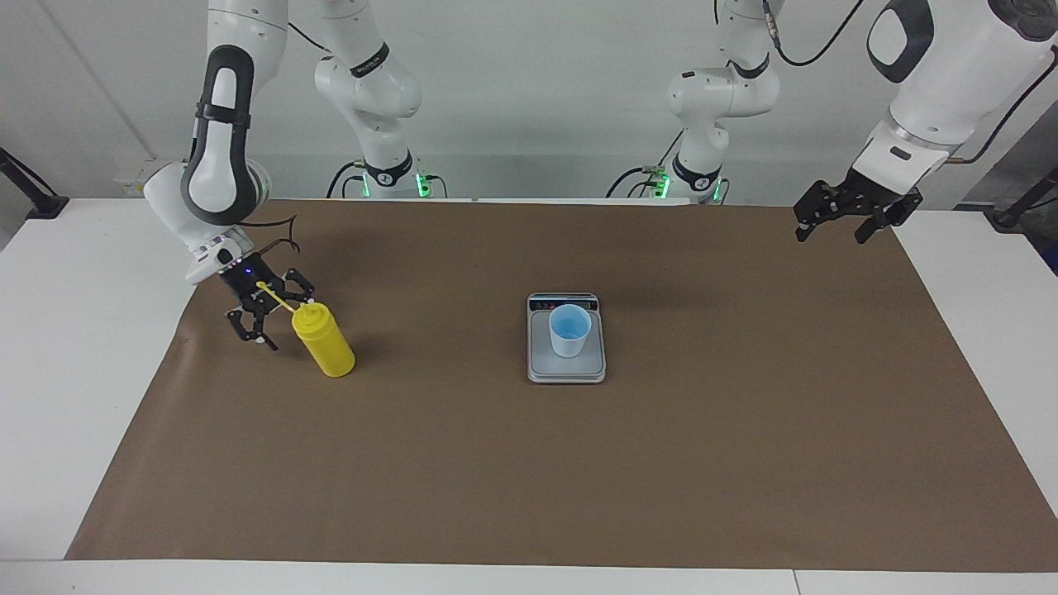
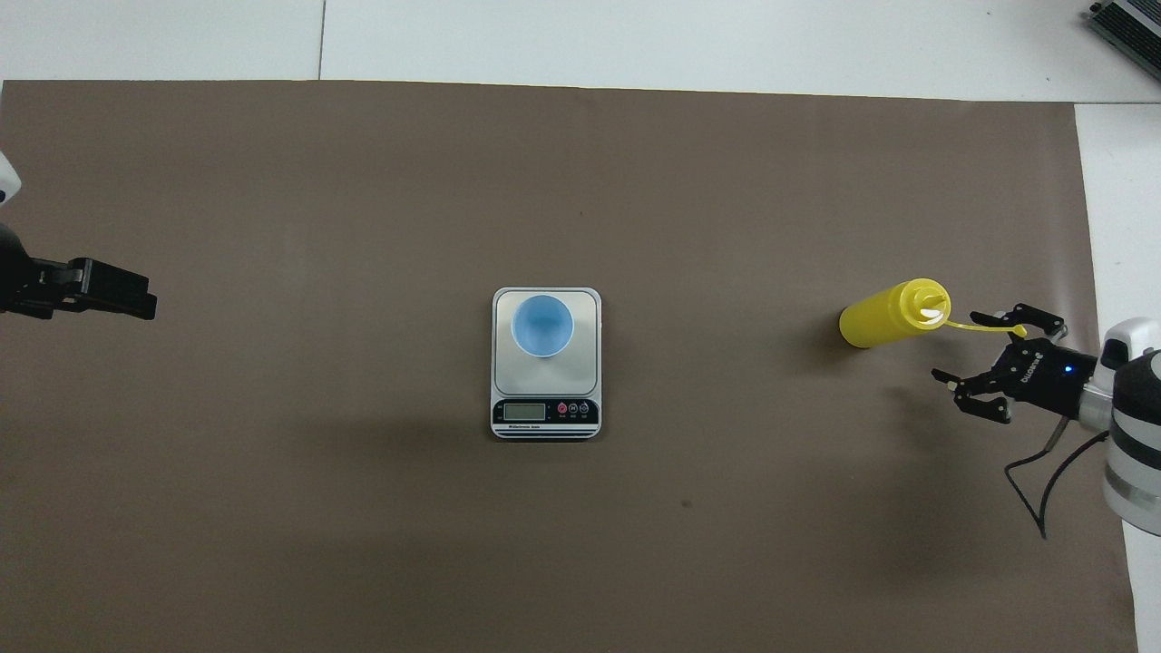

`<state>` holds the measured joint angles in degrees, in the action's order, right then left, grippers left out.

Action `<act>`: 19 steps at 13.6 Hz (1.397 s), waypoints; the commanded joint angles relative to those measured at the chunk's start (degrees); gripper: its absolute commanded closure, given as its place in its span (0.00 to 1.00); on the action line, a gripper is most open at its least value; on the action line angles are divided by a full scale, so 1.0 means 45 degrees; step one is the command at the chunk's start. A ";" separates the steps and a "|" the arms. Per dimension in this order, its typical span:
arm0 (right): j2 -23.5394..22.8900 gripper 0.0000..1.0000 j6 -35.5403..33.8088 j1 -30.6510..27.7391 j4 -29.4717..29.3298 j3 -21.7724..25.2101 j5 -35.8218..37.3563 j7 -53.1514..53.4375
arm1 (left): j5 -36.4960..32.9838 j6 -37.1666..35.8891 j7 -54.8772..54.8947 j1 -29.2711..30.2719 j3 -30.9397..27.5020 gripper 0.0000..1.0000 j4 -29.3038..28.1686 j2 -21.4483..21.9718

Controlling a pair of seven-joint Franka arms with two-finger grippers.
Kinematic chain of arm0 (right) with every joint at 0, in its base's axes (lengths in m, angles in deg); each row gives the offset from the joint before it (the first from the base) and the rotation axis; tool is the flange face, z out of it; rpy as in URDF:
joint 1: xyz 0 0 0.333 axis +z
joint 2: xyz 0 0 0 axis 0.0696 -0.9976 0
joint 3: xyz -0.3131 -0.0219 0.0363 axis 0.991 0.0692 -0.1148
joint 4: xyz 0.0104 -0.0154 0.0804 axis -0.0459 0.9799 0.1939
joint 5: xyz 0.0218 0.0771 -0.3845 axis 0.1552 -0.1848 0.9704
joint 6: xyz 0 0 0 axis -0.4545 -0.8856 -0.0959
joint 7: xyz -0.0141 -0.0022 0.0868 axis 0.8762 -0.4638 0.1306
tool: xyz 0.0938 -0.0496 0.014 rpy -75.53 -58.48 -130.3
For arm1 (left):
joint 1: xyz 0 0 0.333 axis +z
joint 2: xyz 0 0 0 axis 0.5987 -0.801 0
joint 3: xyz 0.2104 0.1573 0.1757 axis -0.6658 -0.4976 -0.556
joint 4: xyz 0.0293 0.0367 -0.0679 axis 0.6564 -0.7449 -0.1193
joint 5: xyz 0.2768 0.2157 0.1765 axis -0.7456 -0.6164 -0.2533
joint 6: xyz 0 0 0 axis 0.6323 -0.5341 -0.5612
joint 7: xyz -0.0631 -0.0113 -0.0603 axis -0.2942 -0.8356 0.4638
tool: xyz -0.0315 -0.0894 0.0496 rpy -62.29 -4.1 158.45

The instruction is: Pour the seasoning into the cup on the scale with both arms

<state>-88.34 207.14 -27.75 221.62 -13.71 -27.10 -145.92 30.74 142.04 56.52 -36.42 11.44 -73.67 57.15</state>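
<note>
Plainly, we see the small yellow plastic squeeze bottle point(image 1: 326, 341) standing free on the brown mat, well apart from the flat silver-grey kitchen scale point(image 1: 566, 369) toward the right arm's end, while the pale blue tapered cup point(image 1: 569, 330) sits on that scale to catch the pour. Our right gripper point(image 1: 258, 321) hovers just beside the bottle with fingers apart and empty (only the tethered cap strap points its way), and the left gripper point(image 1: 836, 226) waits, also spread, well apart from the scale at the other end.

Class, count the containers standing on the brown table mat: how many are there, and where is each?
2. A small yellow plastic squeeze bottle stands toward the right arm's end of the mat. A pale blue tapered plastic cup stands on the flat silver-grey kitchen scale mid-table. None looks hidden.
</note>
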 commanded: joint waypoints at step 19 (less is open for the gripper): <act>0.1450 0.00 -0.5851 0.2895 -0.6791 -0.0295 1.1783 2.3386 | 0.0196 0.0069 0.0047 0.0057 -0.0024 0.00 -0.0439 0.0400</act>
<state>-79.65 184.92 -15.60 195.51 -14.95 24.69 -51.31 30.74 142.04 56.52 -36.42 11.44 -73.67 57.15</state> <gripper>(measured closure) 0.000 0.000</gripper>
